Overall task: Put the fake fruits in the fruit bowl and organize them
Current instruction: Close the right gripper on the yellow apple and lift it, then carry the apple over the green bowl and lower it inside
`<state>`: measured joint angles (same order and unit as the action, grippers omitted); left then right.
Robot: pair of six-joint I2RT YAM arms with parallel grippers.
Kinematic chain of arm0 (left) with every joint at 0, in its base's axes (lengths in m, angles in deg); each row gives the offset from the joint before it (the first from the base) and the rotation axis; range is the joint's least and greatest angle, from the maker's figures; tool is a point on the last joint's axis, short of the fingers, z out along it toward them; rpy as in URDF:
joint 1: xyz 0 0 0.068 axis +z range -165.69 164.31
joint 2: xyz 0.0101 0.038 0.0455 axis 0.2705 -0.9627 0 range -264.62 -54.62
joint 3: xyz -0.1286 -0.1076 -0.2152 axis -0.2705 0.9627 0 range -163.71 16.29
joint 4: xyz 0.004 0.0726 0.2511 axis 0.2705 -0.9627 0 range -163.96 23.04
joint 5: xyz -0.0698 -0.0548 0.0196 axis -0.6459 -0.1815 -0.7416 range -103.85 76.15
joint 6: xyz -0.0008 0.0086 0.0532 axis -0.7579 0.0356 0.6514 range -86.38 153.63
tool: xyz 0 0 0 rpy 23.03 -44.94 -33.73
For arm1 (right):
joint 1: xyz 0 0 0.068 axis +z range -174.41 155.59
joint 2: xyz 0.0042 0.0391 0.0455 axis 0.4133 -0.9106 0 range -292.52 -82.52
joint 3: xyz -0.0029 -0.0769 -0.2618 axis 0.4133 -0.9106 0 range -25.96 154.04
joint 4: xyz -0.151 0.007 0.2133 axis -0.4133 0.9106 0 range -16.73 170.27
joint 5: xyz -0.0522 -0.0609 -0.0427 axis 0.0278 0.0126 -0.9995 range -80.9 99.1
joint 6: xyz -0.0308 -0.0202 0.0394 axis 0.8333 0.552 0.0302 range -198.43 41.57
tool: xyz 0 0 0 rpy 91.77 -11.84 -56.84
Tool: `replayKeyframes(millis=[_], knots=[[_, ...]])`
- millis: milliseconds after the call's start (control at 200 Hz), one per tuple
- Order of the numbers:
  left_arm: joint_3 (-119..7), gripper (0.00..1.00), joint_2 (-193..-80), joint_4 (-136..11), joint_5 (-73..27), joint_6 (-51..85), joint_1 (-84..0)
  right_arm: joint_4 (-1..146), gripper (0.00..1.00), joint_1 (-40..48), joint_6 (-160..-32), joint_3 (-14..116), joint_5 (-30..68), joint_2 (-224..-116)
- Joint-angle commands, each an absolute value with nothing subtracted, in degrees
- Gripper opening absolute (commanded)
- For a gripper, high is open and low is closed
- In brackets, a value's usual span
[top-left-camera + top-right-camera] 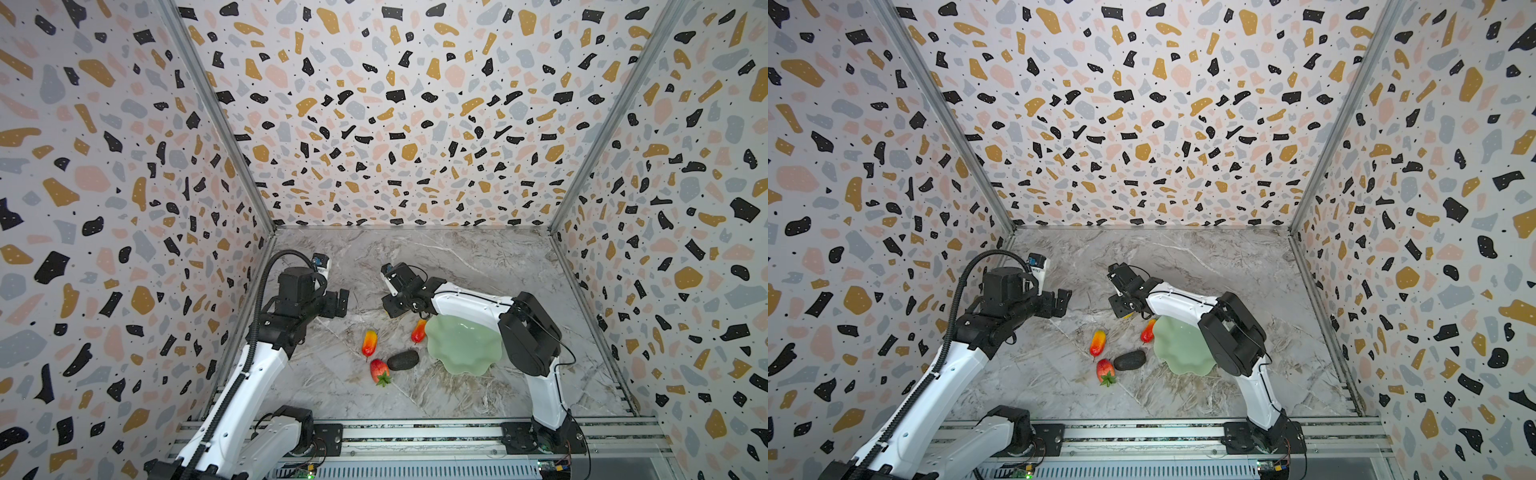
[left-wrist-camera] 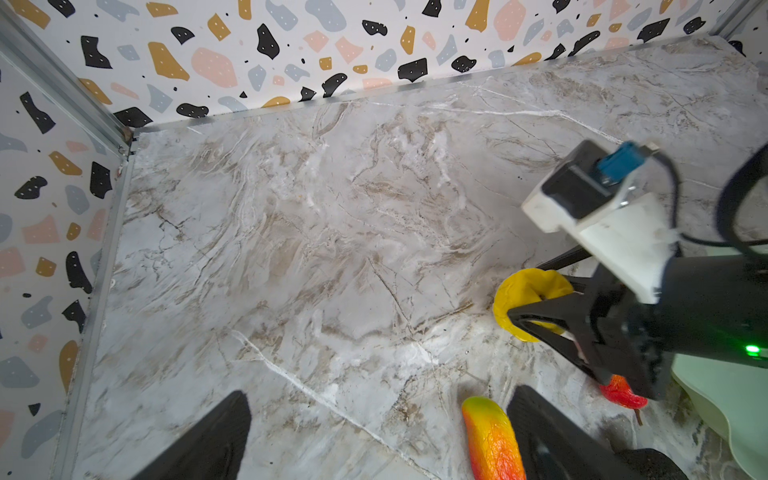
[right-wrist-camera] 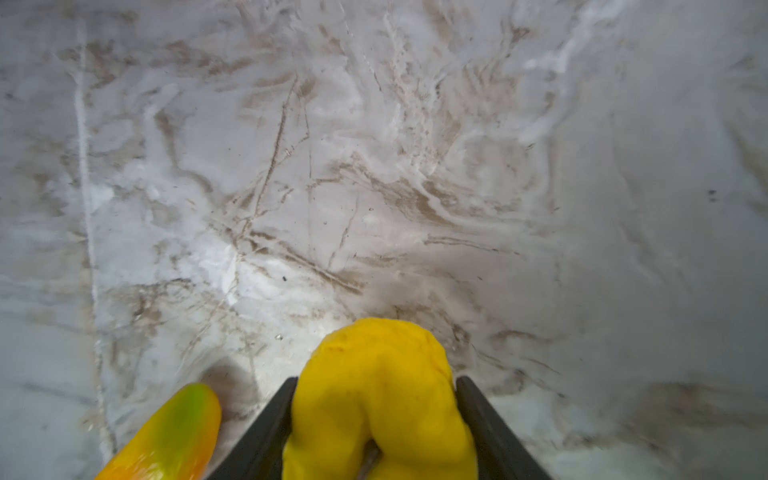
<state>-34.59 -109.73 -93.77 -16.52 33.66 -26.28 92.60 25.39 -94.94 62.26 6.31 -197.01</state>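
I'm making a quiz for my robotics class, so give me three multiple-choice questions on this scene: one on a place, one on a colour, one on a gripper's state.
1. Where is the dark oval fruit?
A) on the table, between the strawberry and the fruit bowl
B) inside the fruit bowl
C) on top of the strawberry

2. What colour is the fruit in the right gripper?
A) red
B) black
C) yellow

3. How is the left gripper?
A) shut on the strawberry
B) open and empty
C) shut on the bowl's rim

Answers: A, it lies on the table beside the strawberry. C, both fingers press the yellow fruit. B, its fingers stand wide apart over bare table.
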Motion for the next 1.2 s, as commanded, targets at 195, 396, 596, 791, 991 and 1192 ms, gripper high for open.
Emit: replayKeyframes(millis=[195,396,596,791,991,1192], knots=[[-34.43,0.99,-110.69,-92.26,-17.71,34.14,-25.92,106.58,0.53,20.78,-93.73,53.98,-1.56,-168.1],[-35.02,1.0,-111.3,-92.46,-18.51,33.87,-26.33,114.16,0.51,17.28,-99.72,41.83,-3.9,-152.84],[-35.17,0.99,-111.17,-92.58,-18.61,33.83,-26.74,109.9,0.5,16.4,-104.22,30.15,-1.43,-148.65],[-35.66,1.0,-110.78,-93.29,-17.2,34.13,-27.95,103.74,0.5,16.28,-103.86,25.33,-0.21,-152.38],[-35.31,1.0,-109.78,-93.07,-16.83,34.24,-28.0,96.04,0.53,16.09,-103.98,20.37,2.2,-155.67],[-35.26,1.0,-109.42,-93.13,-16.66,34.16,-28.09,90.81,0.54,16.1,-105.84,15.72,2.0,-157.49]])
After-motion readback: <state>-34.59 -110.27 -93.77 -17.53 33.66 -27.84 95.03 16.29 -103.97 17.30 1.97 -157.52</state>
